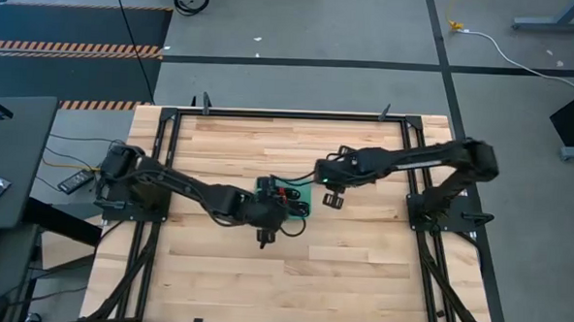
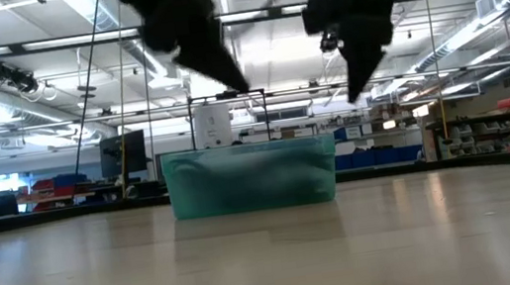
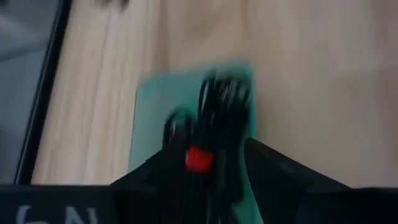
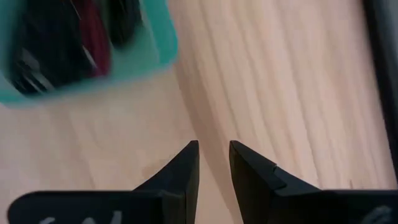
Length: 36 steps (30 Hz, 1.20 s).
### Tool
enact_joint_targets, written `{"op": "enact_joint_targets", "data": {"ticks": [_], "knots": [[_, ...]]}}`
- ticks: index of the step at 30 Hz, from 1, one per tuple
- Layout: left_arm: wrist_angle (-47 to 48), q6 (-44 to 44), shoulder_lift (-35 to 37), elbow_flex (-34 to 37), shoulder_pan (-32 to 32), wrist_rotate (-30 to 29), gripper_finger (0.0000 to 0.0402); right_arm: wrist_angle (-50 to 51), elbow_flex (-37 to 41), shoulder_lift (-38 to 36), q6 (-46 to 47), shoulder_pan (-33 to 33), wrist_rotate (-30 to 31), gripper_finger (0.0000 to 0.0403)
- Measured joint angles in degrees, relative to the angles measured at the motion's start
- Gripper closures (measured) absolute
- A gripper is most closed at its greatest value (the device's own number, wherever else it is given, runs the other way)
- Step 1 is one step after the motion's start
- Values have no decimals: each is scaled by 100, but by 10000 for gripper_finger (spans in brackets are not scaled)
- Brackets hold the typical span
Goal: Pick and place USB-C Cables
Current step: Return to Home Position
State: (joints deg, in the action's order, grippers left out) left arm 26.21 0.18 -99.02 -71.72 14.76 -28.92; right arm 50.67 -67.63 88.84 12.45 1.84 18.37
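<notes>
The teal tray [image 1: 264, 187] [image 2: 250, 178] sits mid-table. My left gripper [image 1: 268, 218] [image 3: 202, 158] hovers at the tray's near side, part open and empty above a black USB-C cable bundle [image 3: 221, 102] that has a red tie [image 3: 199, 158]. In the left wrist view the bundle shows over the tray's floor [image 3: 155, 106]. My right gripper [image 1: 332, 195] [image 4: 214, 149] hangs above bare wood just right of the tray, fingers narrowly open and touching nothing. Black and maroon cable bundles [image 4: 93, 37] lie inside the tray [image 4: 158, 53]. Both grippers are raised above the tray in the low view. My left gripper holds nothing between its two fingers. The whole coil [image 3: 224, 93] lies below the fingertips, in the tray. Whether the coil touches the tray floor cannot be told through the blur.
Bare wooden table lies on every side of the tray. A black metal frame [image 1: 172, 127] runs along the table's edges. The right arm [image 1: 413, 162] reaches in from the right side and the left arm [image 1: 179, 181] from the left side.
</notes>
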Motion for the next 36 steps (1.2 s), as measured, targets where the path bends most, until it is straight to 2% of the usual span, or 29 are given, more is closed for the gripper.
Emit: {"op": "enact_joint_targets", "data": {"ticks": [5, 10, 13, 16, 18, 21, 25, 29, 33, 36], "knots": [[-809, 492, 237, -9, 9, 920, 230, -1160, 292, -785, -46, -164, -184, 309], [-1014, 674, 243, 21, -101, 1141, 230, -1858, 660, -1196, -250, -426, -439, 309], [-1975, 685, 274, 391, -288, 1614, 240, -2120, 938, -1369, -374, -561, -391, 309], [-3241, 636, 478, 983, -531, 2365, 265, -2254, 1147, -1602, -317, -663, -277, 309], [-3786, 526, 736, 1426, -705, 2645, 284, -2336, 1245, -1823, -203, -739, -129, 309], [-4339, 361, 1063, 1924, -981, 2667, 313, -2618, 1371, -2191, -105, -898, 132, 309], [-4712, 163, 1859, 2461, -1224, 2647, 353, -3156, 1643, -2661, -149, -1105, 560, 309], [-4694, 47, 2783, 3069, -1248, 2686, 393, -3323, 2122, -3037, -210, -1203, 985, 309], [-4953, -23, 3703, 3688, -1294, 2703, 391, -3872, 2787, -3512, -377, -1225, 1069, 309], [-5148, -110, 4217, 4167, -1372, 2727, 391, -4545, 3297, -3951, -500, -1225, 871, 309]]}}
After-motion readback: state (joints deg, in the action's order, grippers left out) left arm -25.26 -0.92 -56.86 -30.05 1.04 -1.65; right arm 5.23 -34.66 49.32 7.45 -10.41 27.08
